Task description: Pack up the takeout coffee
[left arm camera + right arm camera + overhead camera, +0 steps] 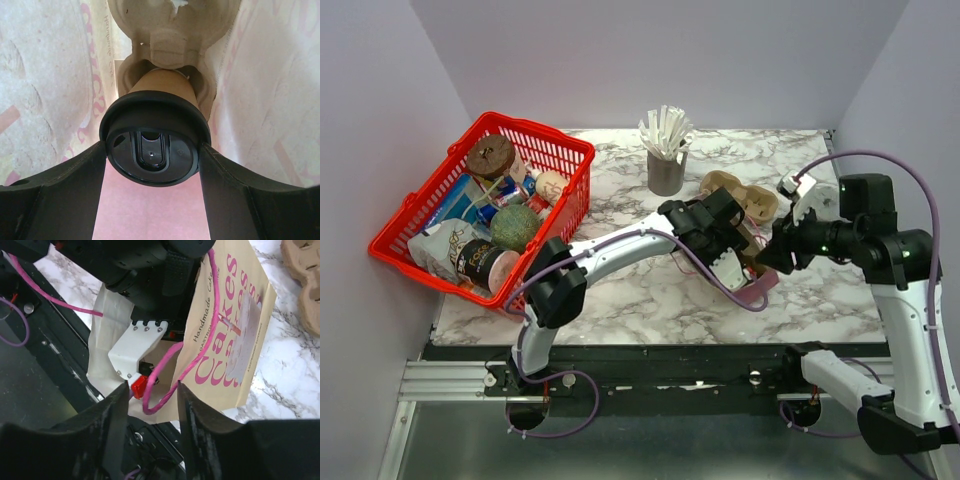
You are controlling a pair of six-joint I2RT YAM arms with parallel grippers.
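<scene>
While the left arm is reaching into the paper bag on the marble table in the top view, the left wrist view is showing the left gripper clamping the black lid of the tan paper cup inside that bag, the pulp carrier just beyond. The right wrist view is showing the right gripper hanging beside the bag, jaws apart and empty.

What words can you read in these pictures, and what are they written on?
"Cakes": big pink letters on the paper bag, beside its cord handle.
"Handmade Cake": small script on the same bag; its end is unclear.
Tiny line beneath that script: too small to read.
Labels inside the red basket: too small to read.
</scene>
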